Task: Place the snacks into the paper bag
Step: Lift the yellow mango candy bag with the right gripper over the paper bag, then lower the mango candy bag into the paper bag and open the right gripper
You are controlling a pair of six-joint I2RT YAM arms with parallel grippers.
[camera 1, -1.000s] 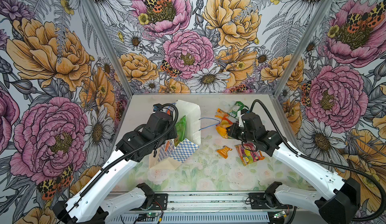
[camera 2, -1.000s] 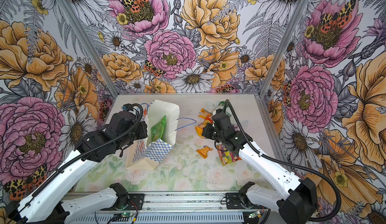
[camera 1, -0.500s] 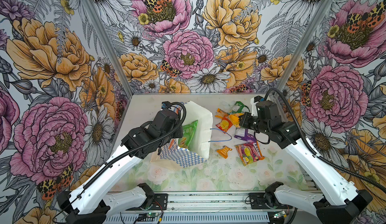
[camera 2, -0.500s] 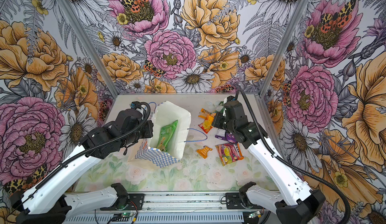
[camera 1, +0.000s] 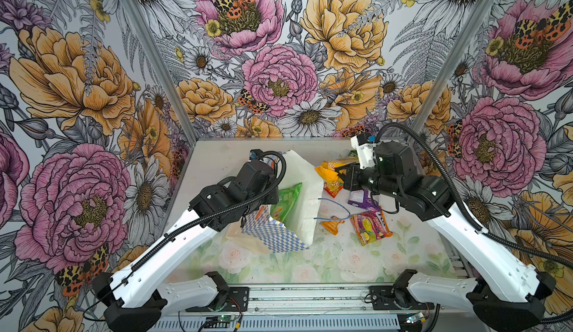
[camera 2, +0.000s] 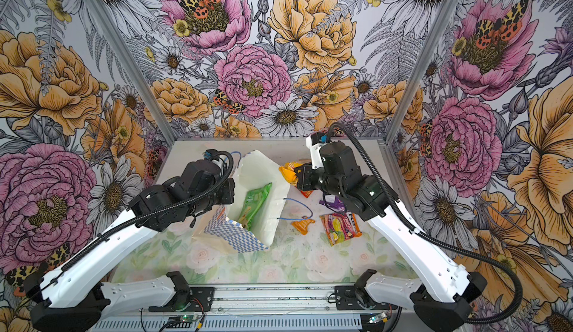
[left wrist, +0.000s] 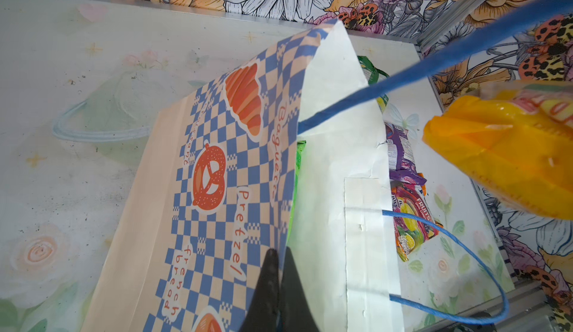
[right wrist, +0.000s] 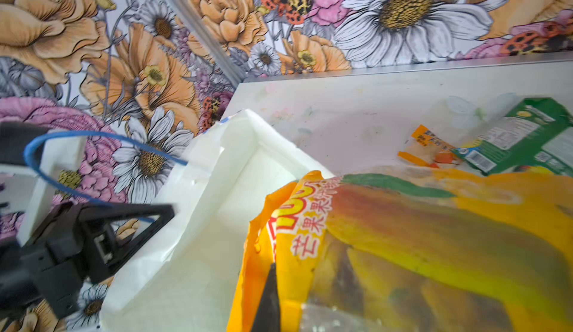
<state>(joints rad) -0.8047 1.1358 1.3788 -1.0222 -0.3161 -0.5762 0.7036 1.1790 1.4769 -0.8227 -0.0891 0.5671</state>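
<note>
The bag (camera 1: pixel 302 191) sits tilted left of the table's middle with its mouth open and a green packet (camera 1: pixel 286 200) inside. The left gripper (left wrist: pixel 277 254) is clamped on its checkered wall at the rim. The right gripper (right wrist: pixel 270 271) is closed on the orange-yellow packet (right wrist: pixel 434 237), held off the table (camera 1: pixel 325 262) just right of the bag's mouth. A purple packet (camera 1: pixel 359 197), a fruit packet (camera 1: pixel 370 228) and an orange sachet (camera 1: pixel 331 224) by the blue handle (camera 1: pixel 339 205) lie right of the bag, and another green packet (right wrist: pixel 521 135) and sachet (right wrist: pixel 428 147) lie farther back.
</note>
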